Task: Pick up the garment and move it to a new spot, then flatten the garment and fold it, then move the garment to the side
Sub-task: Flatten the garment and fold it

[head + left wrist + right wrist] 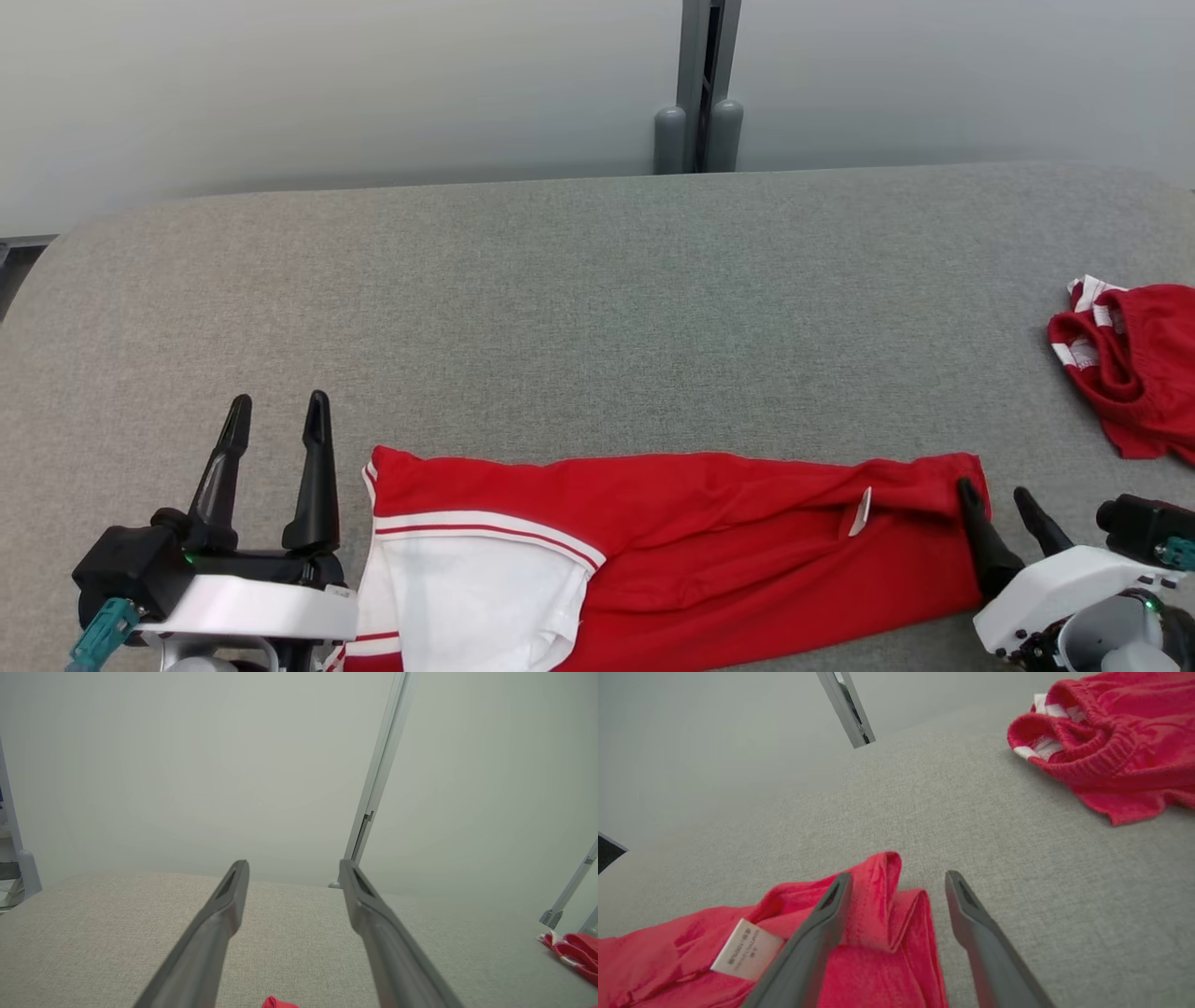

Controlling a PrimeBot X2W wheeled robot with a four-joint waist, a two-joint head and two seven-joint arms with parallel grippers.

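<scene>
Red garment (700, 551) lying stretched out in a long band on a grey fabric-covered table (560, 308), close to the edge nearest the robot. A white panel (467, 597) edged with red stripes sits at the garment's left end, and a small white label (861, 511) shows near its right end.

The left gripper (279, 399) hovers just beside the garment's left end with its fingers spread apart and nothing between them.

The right gripper (994, 490) is at the garment's right end, fingers also spread. In the right wrist view one finger lies across the red cloth's folded edge and the other over bare table, with nothing clamped.

A second red garment (1134, 369) lies crumpled well apart from the first, further right and further back.
</scene>
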